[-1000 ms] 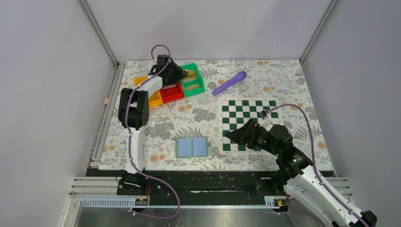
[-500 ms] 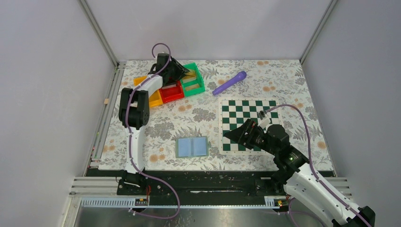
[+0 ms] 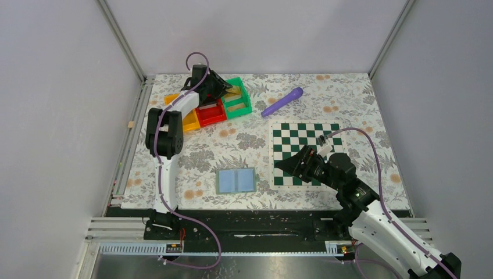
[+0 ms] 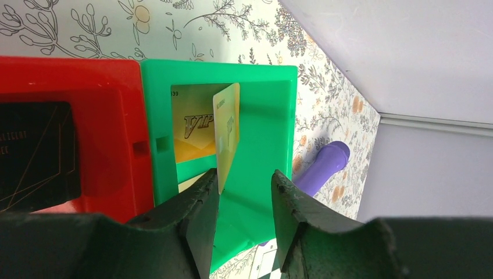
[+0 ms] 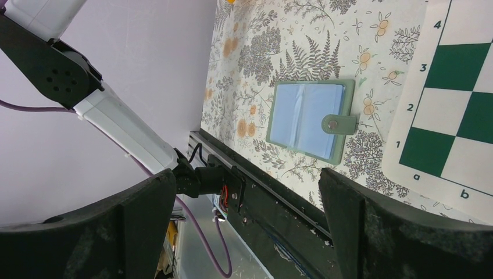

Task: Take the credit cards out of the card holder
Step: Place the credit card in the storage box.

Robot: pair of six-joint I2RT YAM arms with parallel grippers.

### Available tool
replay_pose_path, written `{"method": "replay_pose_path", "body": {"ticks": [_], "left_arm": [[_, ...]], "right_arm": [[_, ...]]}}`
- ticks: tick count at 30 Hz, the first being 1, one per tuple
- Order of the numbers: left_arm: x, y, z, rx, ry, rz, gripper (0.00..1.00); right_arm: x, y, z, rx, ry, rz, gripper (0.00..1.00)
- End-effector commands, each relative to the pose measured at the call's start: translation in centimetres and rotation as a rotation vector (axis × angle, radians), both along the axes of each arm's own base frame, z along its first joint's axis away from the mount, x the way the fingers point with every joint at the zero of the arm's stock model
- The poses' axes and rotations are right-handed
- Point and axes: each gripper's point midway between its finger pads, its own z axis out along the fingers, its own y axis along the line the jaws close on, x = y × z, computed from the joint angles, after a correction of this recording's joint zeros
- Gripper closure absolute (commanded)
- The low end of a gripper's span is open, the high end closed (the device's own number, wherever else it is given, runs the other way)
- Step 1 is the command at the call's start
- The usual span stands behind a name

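Observation:
The card holder (image 3: 236, 181) lies spread open on the floral cloth, its two light-blue panels up; in the right wrist view the card holder (image 5: 308, 119) shows a snap tab at its right edge. My left gripper (image 4: 244, 177) hangs open over the green bin (image 4: 261, 145). One gold credit card (image 4: 227, 136) stands on edge in that bin, its lower corner against my left finger. A second gold card (image 4: 192, 131) lies flat beneath it. My right gripper (image 3: 286, 165) hovers open and empty over the chessboard's near-left corner, to the right of the holder.
A red bin (image 4: 104, 81) holding a black card (image 4: 35, 151) adjoins the green one, with an orange-yellow bin (image 3: 189, 121) beside it. A purple cylinder (image 3: 282, 102) lies at the back. The green-and-white chessboard (image 3: 305, 151) covers the right side. Grey walls enclose the table.
My left jaws have spread apart, letting go of the gold card over the green bin. The right gripper has edged slightly left above the chessboard corner.

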Motion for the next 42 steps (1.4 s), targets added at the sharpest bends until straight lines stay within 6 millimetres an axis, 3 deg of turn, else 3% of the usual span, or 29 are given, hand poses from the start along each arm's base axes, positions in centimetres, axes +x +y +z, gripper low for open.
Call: {"method": "replay_pose_path", "body": {"ticks": [1,19,26,33,41,42], "left_arm": [[0.7,1.4,2.0,0.031,-0.034,0.018,0.61],[0.4,3.0,2.3,0.131,-0.008,0.064,0.61],[0.0,2.8,1.4,0.135,0.023,0.067,0.74],[-0.1,2.4,1.0,0.099,0.034,0.113,1.00],[0.6,1.3,1.5,0.057,-0.006,0.201,1.00],[0.5,1.2,1.4,0.066,-0.006,0.211,0.96]], "right_arm": [[0.5,0.3,2.0,0.036,-0.060,0.001,0.01],[0.5,0.8,2.0,0.053,-0.056,0.020,0.01],[0.6,0.8,1.9,0.057,-0.055,0.020,0.01],[0.5,0.9,2.0,0.061,-0.058,0.024,0.01],[0.5,0.9,2.0,0.057,-0.066,0.028,0.01],[0.5,0.9,2.1,0.057,-0.069,0.031,0.01]]}}
